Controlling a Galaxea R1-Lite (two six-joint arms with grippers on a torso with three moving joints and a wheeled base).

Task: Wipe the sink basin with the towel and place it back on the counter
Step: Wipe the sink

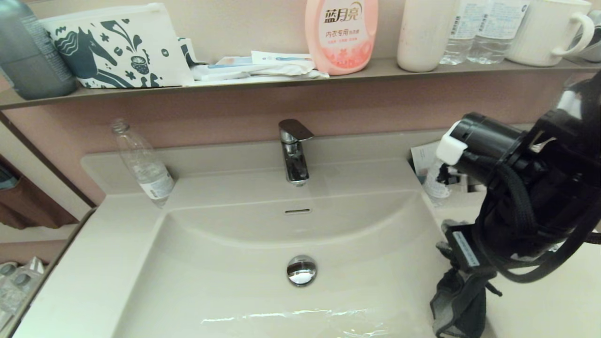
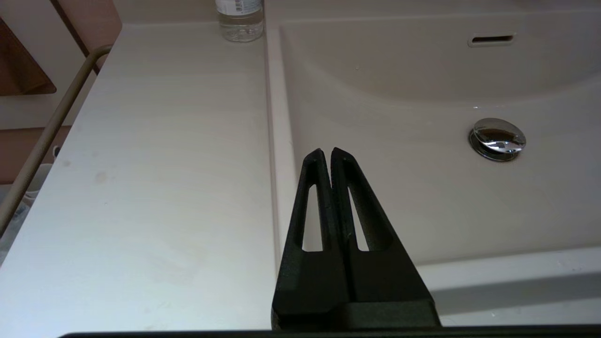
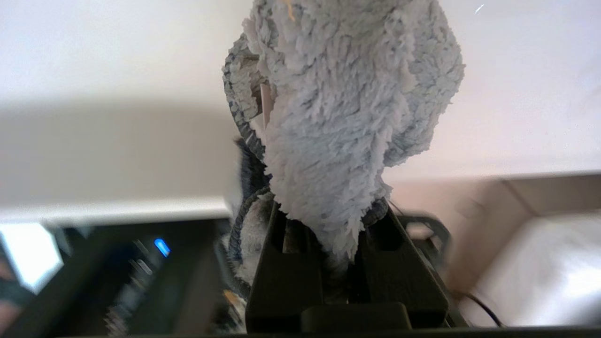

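The cream-white sink basin (image 1: 225,263) fills the middle of the head view, with its chrome drain plug (image 1: 301,270) and slot overflow (image 1: 297,211). My right gripper (image 3: 328,220) is shut on the towel (image 3: 347,108), whose pale fluffy side bulges out beyond the fingers. In the head view the towel (image 1: 462,300) hangs dark grey below the right arm, over the basin's right rim beside the counter (image 1: 554,300). My left gripper (image 2: 327,155) is shut on nothing and hovers over the basin's left rim, parked; it does not show in the head view.
A chrome faucet (image 1: 295,150) stands behind the basin. A clear plastic bottle (image 1: 143,164) sits on the counter at the back left. Small items (image 1: 434,178) stand at the back right. The brown wall shelf (image 1: 281,80) carries a pink detergent bottle (image 1: 341,35), the horse pouch (image 1: 112,47) and cups.
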